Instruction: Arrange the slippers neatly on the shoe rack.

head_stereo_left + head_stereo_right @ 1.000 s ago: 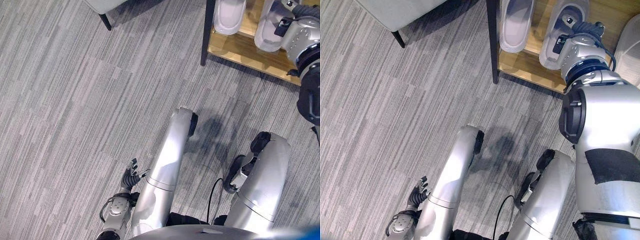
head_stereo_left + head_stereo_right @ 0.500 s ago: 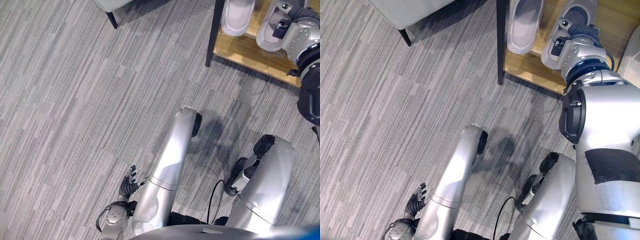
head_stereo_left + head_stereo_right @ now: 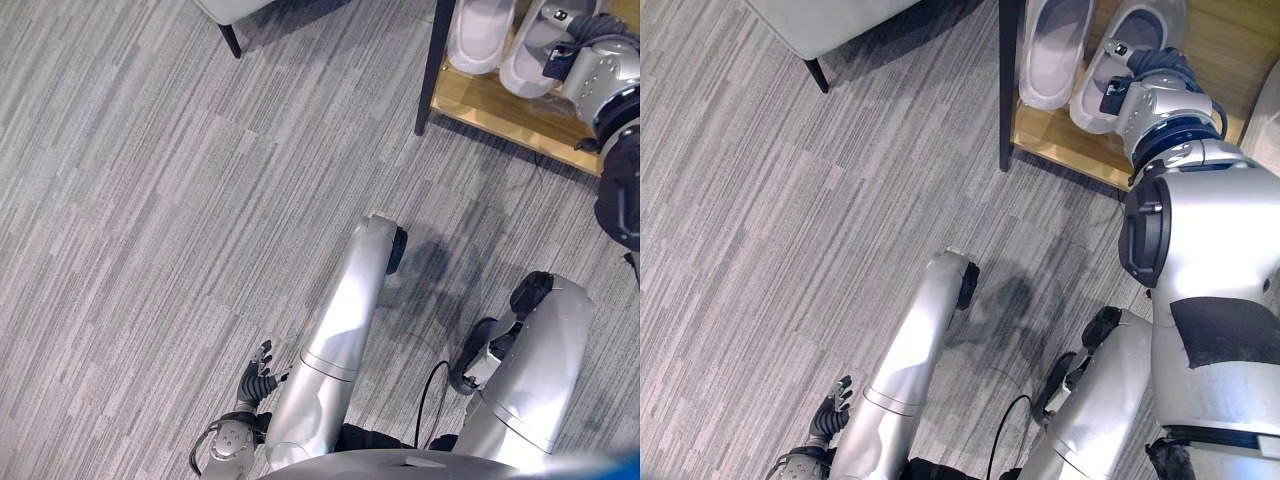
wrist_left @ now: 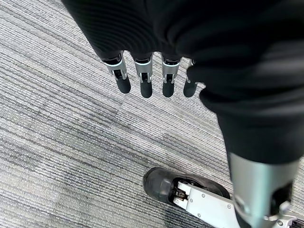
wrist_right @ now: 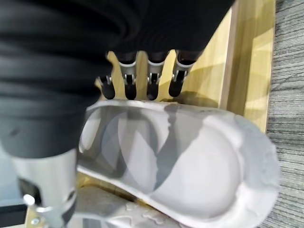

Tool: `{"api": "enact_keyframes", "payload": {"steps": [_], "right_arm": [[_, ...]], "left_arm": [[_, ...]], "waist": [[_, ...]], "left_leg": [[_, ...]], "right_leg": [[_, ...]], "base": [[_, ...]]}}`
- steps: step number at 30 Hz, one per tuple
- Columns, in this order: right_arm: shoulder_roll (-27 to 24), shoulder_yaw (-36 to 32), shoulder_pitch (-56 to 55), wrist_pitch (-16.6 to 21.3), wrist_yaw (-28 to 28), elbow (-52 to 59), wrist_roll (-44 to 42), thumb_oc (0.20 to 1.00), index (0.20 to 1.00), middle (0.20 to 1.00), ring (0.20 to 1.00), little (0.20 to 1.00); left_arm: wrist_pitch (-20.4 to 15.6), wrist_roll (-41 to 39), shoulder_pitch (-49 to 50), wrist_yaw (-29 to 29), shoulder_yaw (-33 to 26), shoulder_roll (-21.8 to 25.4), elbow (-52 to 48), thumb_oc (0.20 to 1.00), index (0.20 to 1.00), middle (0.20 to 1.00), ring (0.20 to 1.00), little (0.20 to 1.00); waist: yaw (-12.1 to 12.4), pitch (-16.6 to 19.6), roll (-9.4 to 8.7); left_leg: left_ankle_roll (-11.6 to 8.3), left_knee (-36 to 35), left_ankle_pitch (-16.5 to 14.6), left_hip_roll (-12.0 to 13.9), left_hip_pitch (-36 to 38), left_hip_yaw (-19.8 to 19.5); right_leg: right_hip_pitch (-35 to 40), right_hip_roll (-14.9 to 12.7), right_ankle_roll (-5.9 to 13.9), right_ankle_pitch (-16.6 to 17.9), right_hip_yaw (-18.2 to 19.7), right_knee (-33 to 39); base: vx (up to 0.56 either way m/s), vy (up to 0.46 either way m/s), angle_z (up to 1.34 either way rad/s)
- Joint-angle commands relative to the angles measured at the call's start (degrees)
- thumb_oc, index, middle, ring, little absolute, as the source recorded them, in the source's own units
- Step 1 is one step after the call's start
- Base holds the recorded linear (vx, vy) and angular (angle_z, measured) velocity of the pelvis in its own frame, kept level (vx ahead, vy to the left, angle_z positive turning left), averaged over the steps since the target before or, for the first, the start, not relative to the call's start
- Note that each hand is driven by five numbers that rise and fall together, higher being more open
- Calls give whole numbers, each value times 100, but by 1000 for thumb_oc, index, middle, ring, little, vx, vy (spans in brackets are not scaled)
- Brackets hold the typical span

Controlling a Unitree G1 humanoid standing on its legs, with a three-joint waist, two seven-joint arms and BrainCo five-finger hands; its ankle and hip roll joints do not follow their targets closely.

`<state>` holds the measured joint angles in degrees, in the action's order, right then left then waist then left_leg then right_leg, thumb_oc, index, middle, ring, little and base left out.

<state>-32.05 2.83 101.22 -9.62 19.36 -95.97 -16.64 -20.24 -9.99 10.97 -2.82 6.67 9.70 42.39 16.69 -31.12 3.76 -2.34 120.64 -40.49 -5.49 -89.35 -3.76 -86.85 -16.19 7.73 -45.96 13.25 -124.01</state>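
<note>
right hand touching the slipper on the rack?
Cannot tell. In the right wrist view the right hand hangs over the slipper, its fingertips at the rim, with neither contact nor gap plain.

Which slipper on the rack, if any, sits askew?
The right slipper angles toward the left slipper on the shoe rack, heels almost meeting. The right hand hovers over it.

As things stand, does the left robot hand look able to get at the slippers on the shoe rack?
Probably not. The left robot hand hangs low by the robot's side over the carpet, fingers relaxed, while both slippers sit on the shoe rack far ahead to the right, where the right robot hand already is.
</note>
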Motion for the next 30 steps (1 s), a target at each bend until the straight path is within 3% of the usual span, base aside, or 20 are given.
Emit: {"api": "enact_keyframes", "payload": {"steps": [1, 19, 29, 30], "right_arm": [[244, 182, 406, 175, -30, 39, -12, 1000, 1000, 1000, 1000, 1000], [449, 396, 383, -195, -621, 28, 475, 1000, 1000, 1000, 1000, 1000], [544, 457, 411, 68, -295, 75, 584, 1000, 1000, 1000, 1000, 1000], [705, 274, 304, 123, -248, 87, 541, 1000, 1000, 1000, 1000, 1000]], "left_arm": [[-45, 145, 187, 82, 529, -66, -158, 1000, 1000, 1000, 1000, 1000], [-9, 163, 338, 158, 547, -64, -206, 1000, 1000, 1000, 1000, 1000], [-64, 153, 257, 95, 501, -137, -59, 1000, 1000, 1000, 1000, 1000], [83, -60, -319, -105, 378, -515, 25, 1000, 1000, 1000, 1000, 1000]], "waist": [[80, 133, 374], [43, 133, 373], [15, 133, 363], [-58, 133, 323]], "left_leg": [[692, 688, -760, 210, -60, 251], [686, 691, -731, 214, -60, 241], [662, 642, -714, 232, -60, 256], [658, 658, -701, 252, -60, 254]], "right_leg": [[-281, 60, -470, 1434, 57, -7], [-291, 84, -486, 1425, 86, -69], [-290, 110, -516, 1440, 105, -41], [-295, 121, -513, 1454, 83, -48]], "base": [[0, 0, 0], [0, 0, 0], [0, 0, 0], [0, 0, 0]]}}
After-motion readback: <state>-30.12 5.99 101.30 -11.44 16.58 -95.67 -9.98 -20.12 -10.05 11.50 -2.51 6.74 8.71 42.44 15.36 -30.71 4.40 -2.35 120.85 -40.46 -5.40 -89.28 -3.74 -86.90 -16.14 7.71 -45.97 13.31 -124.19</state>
